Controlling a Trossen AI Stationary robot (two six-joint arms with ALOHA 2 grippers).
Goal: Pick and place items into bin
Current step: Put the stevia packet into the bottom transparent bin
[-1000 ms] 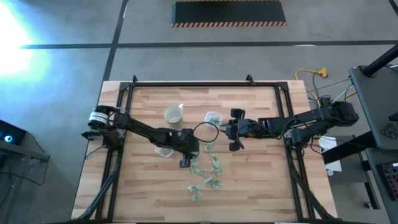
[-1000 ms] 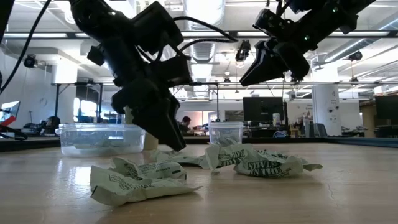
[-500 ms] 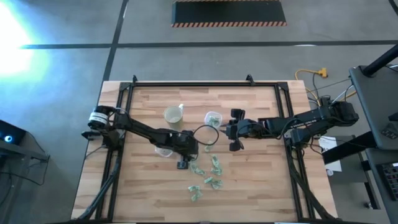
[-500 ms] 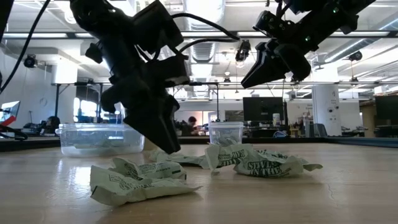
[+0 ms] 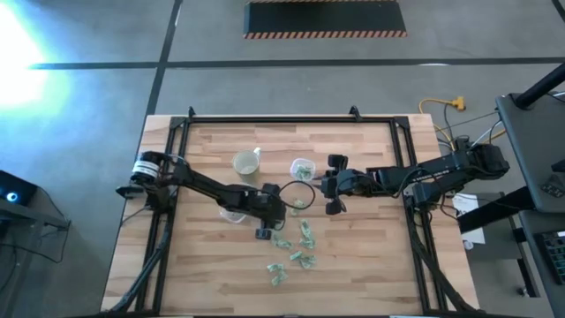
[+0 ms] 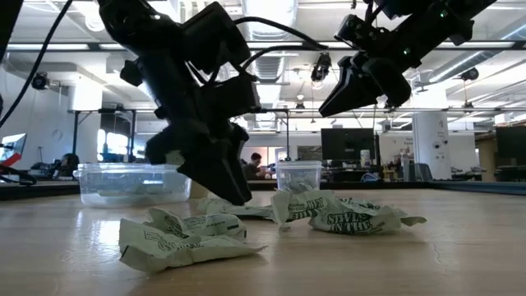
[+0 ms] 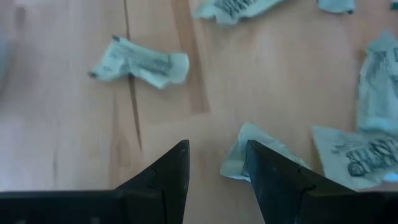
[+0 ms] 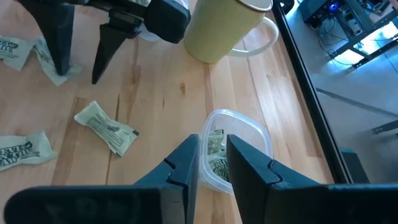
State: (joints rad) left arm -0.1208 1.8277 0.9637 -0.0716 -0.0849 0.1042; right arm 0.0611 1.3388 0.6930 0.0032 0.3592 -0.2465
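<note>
Several crinkled pale-green and white items [image 5: 300,237] lie loose on the wooden table near its middle; they also show close up in the low view [image 6: 177,238]. My left gripper [image 7: 214,165] hangs open just above them, fingers slanting down. Bare wood lies between its fingers, and one item [image 7: 245,155] lies beside one finger. A small clear bin [image 8: 249,134] with items inside stands farther back. My right gripper [image 8: 212,155] hovers above this bin [image 5: 302,167], its fingers a narrow gap apart with nothing between them.
A pale yellowish cup [image 5: 246,162] stands left of the bin. A larger clear container [image 6: 131,182] sits under my left arm [image 5: 212,187]. A dark frame [image 5: 265,120] runs along the table's far and side edges. Bare wood lies toward the near edge.
My left gripper has rolled a little about the line it points along and sunk slightly over the loose items, its fingers still open. The items lie where they were.
</note>
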